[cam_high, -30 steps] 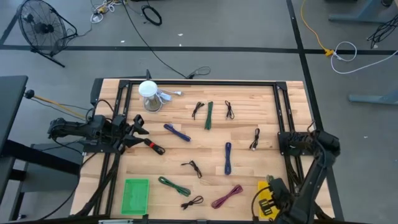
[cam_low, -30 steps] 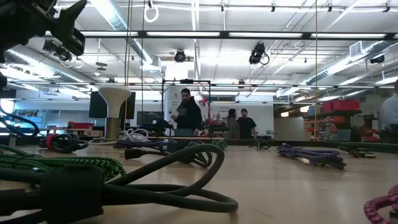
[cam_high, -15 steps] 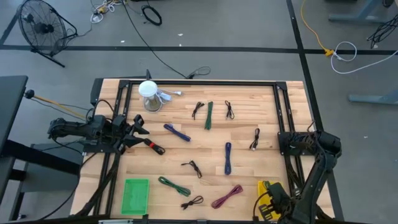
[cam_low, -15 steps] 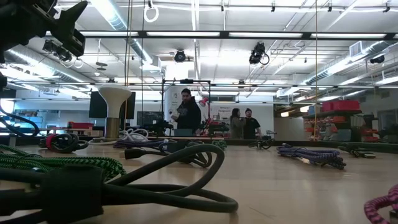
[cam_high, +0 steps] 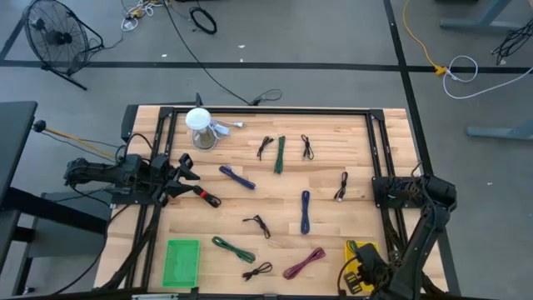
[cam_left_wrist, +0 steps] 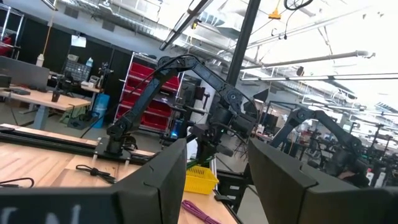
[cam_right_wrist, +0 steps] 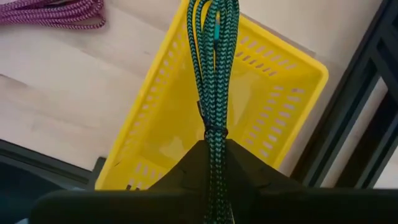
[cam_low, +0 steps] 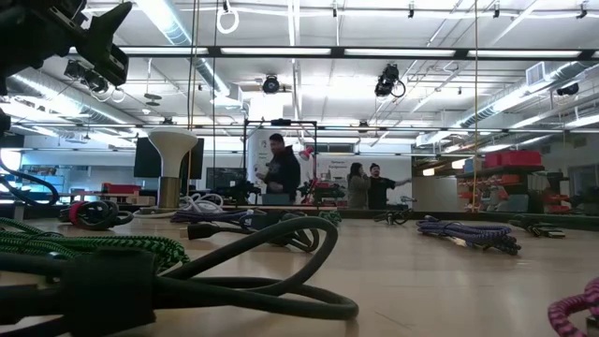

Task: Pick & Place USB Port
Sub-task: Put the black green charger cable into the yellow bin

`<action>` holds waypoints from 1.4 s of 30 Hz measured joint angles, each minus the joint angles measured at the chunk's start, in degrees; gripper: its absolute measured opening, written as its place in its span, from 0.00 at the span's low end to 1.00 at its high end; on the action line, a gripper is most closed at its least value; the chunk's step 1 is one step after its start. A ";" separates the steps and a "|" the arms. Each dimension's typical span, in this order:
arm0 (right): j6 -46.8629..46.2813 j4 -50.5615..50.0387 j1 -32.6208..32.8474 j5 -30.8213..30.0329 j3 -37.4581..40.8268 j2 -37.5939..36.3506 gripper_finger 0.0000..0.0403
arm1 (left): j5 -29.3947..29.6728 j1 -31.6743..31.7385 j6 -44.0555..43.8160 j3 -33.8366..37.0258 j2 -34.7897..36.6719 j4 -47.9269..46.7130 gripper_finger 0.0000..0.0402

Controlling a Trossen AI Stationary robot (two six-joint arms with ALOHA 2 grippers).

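Over yellow basket (cam_right_wrist: 261,106) | right hand (cam_right_wrist: 213,163) grips one green cable (cam_right_wrist: 214,50) | left hand (cam_left_wrist: 214,177) released

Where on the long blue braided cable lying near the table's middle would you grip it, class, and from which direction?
Grip the long blue braided cable at its straight middle, coming from directly above. It lies flat on the wooden table, running front to back, so set the jaws across its narrow width.
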State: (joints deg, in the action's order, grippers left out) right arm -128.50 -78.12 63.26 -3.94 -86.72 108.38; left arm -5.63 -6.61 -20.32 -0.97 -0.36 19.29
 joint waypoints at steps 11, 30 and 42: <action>0.23 0.36 0.20 0.54 0.00 0.00 0.25 | 0.00 0.00 -0.02 -0.02 0.00 -0.81 0.44; 0.52 2.97 0.55 -1.17 1.72 -0.04 0.23 | -0.02 -0.02 -0.05 -0.04 0.00 -0.79 0.44; 3.40 12.61 0.51 10.90 7.69 -0.03 0.18 | -0.20 -0.02 -0.07 -0.06 0.00 -1.18 0.44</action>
State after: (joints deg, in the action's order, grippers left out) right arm -125.09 -65.51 63.78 6.96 -79.02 108.34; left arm -5.82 -6.63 -20.38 -1.04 -0.36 18.11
